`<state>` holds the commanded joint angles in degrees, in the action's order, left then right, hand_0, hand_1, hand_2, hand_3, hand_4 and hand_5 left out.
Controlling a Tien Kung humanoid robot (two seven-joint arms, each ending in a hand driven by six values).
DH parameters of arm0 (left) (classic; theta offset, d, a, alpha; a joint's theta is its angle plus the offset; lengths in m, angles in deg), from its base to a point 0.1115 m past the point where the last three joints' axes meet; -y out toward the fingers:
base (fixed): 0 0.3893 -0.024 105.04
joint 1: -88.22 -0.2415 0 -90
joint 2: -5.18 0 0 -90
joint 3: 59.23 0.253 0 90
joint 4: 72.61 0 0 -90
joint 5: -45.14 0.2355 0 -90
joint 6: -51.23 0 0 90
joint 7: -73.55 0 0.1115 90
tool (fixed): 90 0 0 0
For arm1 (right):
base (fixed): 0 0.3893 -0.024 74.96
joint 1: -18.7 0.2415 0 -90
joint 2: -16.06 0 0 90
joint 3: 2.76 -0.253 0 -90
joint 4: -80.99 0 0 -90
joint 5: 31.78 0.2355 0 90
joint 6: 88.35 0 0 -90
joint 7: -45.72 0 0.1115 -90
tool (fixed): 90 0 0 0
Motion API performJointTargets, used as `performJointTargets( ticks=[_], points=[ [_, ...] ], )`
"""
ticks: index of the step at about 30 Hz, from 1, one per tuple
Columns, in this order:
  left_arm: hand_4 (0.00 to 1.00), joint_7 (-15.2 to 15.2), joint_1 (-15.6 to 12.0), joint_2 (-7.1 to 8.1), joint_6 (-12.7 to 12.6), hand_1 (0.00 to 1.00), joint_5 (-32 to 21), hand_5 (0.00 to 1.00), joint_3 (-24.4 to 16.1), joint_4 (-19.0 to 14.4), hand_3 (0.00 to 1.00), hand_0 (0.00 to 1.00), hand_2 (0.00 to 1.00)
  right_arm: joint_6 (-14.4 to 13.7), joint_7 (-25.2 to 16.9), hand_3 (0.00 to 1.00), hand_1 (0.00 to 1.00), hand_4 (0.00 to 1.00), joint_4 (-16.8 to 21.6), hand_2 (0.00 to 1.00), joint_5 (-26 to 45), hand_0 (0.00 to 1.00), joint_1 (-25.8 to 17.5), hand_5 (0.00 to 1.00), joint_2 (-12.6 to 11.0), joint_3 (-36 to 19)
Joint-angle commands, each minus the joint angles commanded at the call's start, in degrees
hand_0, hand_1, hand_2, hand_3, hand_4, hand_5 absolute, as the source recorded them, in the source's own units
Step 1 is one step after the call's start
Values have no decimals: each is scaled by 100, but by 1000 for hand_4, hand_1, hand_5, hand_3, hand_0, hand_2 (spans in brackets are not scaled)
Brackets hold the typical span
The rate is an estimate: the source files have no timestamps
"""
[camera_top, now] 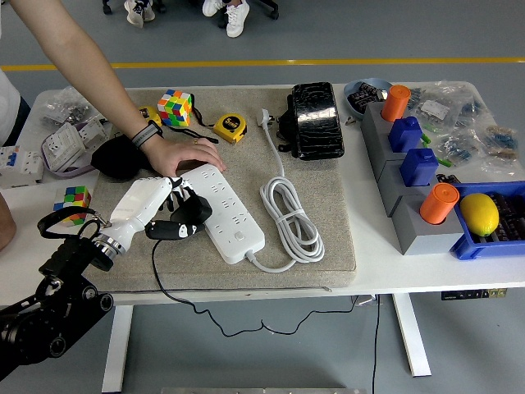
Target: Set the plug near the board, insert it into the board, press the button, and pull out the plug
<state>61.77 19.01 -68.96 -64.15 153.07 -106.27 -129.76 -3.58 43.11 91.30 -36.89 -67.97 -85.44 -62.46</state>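
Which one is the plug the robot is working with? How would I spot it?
Start at the grey mat, then the long white power strip on its left half. The plug is the chunky black block at the strip's left edge, held by the robot's white left hand, trailing a thin black cord.

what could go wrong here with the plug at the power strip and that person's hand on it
The left hand holds the black plug at the left edge of the white power strip, so a skewed approach might jam the prongs or push the strip sideways. The person's hand steadies the strip's far end, close to the robot's fingers, and could get bumped. The plug's black cable trails over the table edge and may tug the plug.
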Motion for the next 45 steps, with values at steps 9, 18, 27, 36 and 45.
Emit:
performJointTargets(
  ticks=[9, 18, 27, 36, 45],
  points=[
    [998, 105, 1, -9, 60, 541, -18, 550, -48, -5, 628, 341, 551, -3, 5, 510, 592, 860, 0, 552, -12, 495, -6, 378, 3, -8],
    [998, 147, -16, -14, 80, 551, 31, 584, -78, -41, 640, 359, 559, 2, -3, 510, 592, 861, 0, 552, -21, 495, -2, 378, 4, -11],
    [998, -74, -220, 34, -5, 575, -249, 614, -290, -368, 637, 408, 572, 4, -13, 510, 592, 860, 0, 551, -20, 495, -1, 374, 6, -19],
    [998, -886, -725, 203, -390, 653, -660, 602, -326, -930, 654, 559, 646, -4, -21, 510, 593, 860, 0, 551, -50, 494, -18, 372, 23, -58],
    [998, -772, -921, 236, -378, 759, -431, 600, -237, -949, 734, 707, 762, 6, -60, 510, 592, 860, 0, 551, -136, 496, -1, 372, 22, -169]
  ],
)
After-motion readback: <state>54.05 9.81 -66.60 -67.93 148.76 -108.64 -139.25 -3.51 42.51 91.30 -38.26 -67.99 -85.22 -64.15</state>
